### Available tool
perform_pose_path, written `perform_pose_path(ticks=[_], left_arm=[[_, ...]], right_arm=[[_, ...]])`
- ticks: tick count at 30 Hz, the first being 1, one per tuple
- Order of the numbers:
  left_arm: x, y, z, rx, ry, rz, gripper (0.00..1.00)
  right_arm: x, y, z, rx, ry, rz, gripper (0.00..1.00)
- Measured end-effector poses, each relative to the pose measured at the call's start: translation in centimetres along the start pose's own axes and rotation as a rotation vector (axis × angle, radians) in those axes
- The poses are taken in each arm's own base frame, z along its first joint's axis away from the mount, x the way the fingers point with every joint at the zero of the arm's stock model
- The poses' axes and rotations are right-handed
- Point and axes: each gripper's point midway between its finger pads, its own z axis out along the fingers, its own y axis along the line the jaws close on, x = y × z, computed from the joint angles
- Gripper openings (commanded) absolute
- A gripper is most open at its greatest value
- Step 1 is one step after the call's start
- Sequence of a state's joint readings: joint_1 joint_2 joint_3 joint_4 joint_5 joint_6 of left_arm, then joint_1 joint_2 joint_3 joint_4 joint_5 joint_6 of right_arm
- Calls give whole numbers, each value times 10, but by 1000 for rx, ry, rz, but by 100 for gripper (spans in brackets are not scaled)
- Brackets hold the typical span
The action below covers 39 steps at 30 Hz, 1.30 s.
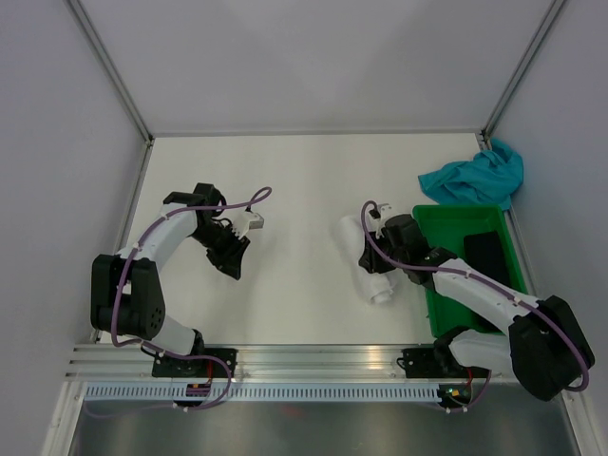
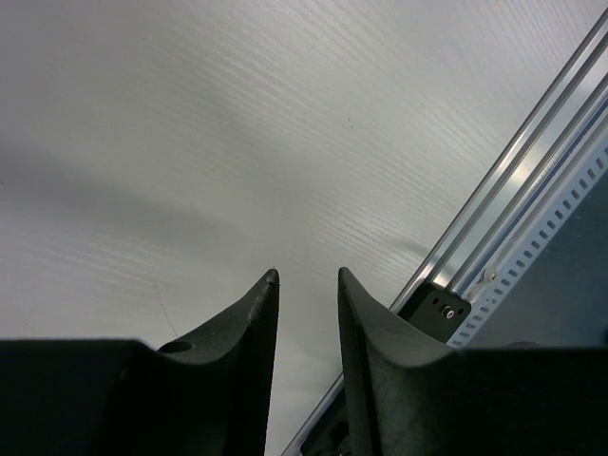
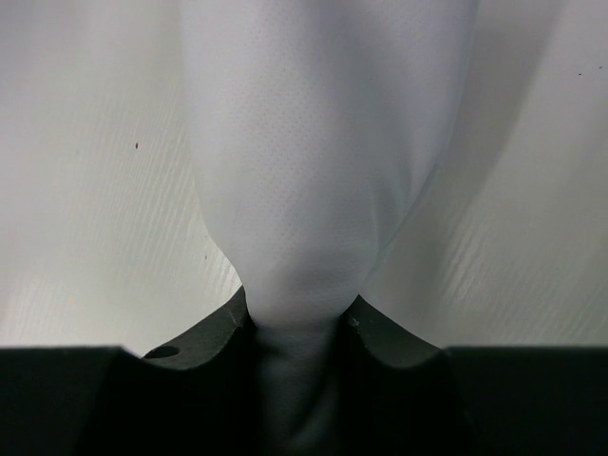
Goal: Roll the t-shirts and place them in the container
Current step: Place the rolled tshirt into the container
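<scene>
One white t-shirt roll [image 1: 352, 236], one crumpled teal-blue t-shirt [image 1: 475, 178].

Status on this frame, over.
Left gripper empty, jaws slightly apart. Right gripper shut on white t-shirt, rolled up. Teal t-shirt heaped beyond green bin.

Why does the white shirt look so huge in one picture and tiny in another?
Right wrist view: the white t-shirt sits right at the lens, pinched in the right gripper, so it fills the picture and goes soft near the fingers. Top view: seen from far above, it looks small and nearly blends into the white table.
</scene>
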State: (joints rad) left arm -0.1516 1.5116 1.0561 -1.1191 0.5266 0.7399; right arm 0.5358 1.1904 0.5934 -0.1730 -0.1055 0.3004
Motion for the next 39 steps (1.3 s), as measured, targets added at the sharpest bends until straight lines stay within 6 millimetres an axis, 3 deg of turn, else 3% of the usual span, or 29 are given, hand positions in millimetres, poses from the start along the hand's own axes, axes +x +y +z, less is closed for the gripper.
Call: perform_pose_path(ticks=[7, 11, 16, 19, 22, 27, 30, 34, 39], left_arm=[[0, 0, 0, 0, 0, 1, 37], [0, 0, 0, 0, 0, 1, 37], [-1, 0, 0, 2, -3, 1, 37], [-2, 0, 0, 3, -9, 3, 37], [-7, 0, -2, 5, -26, 10, 37], [-15, 1, -4, 2, -51, 24, 37], [-15, 2, -4, 0, -54, 32, 37], [-16, 2, -4, -1, -55, 38, 37], [-18, 1, -4, 7, -68, 41, 37]], right_arm=[[-5, -10, -3, 3, 9, 15, 0], [-38, -29, -16, 50, -37, 31, 0], [-89, -73, -48, 171, -131, 52, 0], [-102, -110, -76, 318, -161, 41, 0], [-97, -144, -102, 455, -147, 30, 0], [-74, -193, -147, 673, -83, 45, 0], [-67, -207, -166, 766, -58, 31, 0], [-61, -211, -165, 780, -27, -2, 0], [-37, -210, -130, 677, 88, 5, 0]])
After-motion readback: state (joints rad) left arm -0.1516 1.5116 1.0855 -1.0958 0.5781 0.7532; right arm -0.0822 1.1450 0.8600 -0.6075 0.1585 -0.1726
